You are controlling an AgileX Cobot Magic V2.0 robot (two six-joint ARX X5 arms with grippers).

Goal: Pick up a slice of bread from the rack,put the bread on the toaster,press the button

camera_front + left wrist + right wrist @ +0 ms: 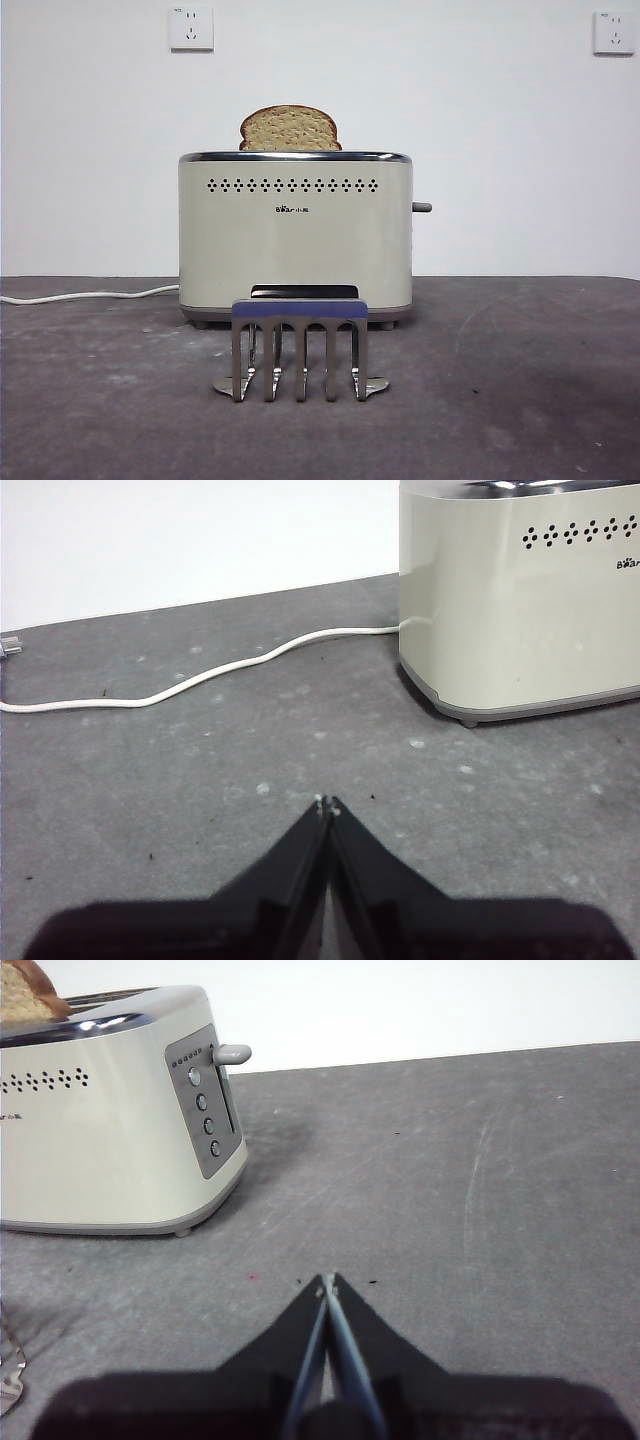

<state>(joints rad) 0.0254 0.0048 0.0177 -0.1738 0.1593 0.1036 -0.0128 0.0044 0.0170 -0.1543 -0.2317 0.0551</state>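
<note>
The cream-beige toaster (295,235) stands at the middle of the table. The slice of bread (290,129) sits in its top slot, its domed top showing above the chrome rim; it also shows in the right wrist view (25,995). The metal rack (299,350) with the blue-purple top bar stands empty in front of the toaster. The grey button lever (422,207) sticks out of the toaster's right side wall, high up (230,1054). My left gripper (326,805) is shut, low over the table to the left of the toaster (520,590). My right gripper (327,1283) is shut, to the right of it.
A white cord (90,295) runs from the toaster's left side across the grey table (520,400); its plug shows in the left wrist view (10,646). Two wall sockets (191,28) are on the white back wall. Several round knobs (205,1125) sit on the toaster's side panel.
</note>
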